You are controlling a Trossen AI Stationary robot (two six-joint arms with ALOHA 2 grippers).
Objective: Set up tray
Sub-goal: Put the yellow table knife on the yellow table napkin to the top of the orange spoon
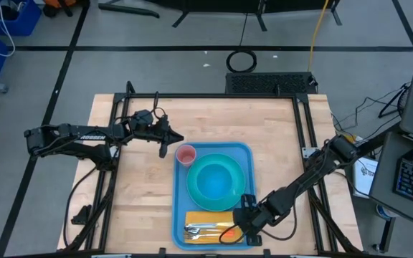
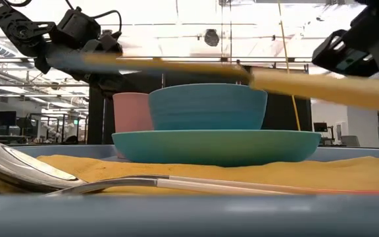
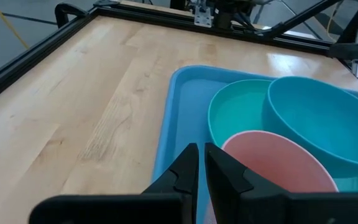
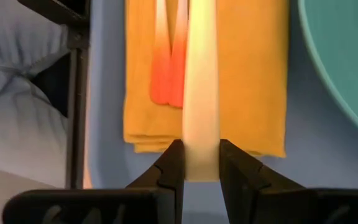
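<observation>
Tray [image 1: 180, 183] of blue plastic lies flat on the wooden surface [image 1: 138, 193], toward the near edge between the two arms, and it is already well loaded. It looks stiff, smooth and light when bare, though heavier now; its low raised rim is probably the only sensible place to pinch it, and the slick plastic could slide on the wood if nudged.

Next in size, a turquoise plate [image 1: 194, 192] sits in the tray's middle with a blue bowl [image 1: 216, 179] stacked in it. A yellow-orange napkin [image 1: 208, 218] lies at the tray's near end, carrying metal cutlery [image 1: 199, 231]. A pink cup [image 1: 186, 155] stands in the far corner beside the plate.

The right gripper [image 4: 196, 163] hangs over the napkin end with its jaws clamped on the pale handle of a table knife. An orange-tipped piece [image 4: 166, 84] already rests on the napkin just beside it. The left gripper [image 3: 201, 168] hovers just off the cup's corner, jaws together and holding nothing.

Most of the rim is crowded by dishes, so a gripper reaching in risks tipping the cup or shifting the cutlery.
</observation>
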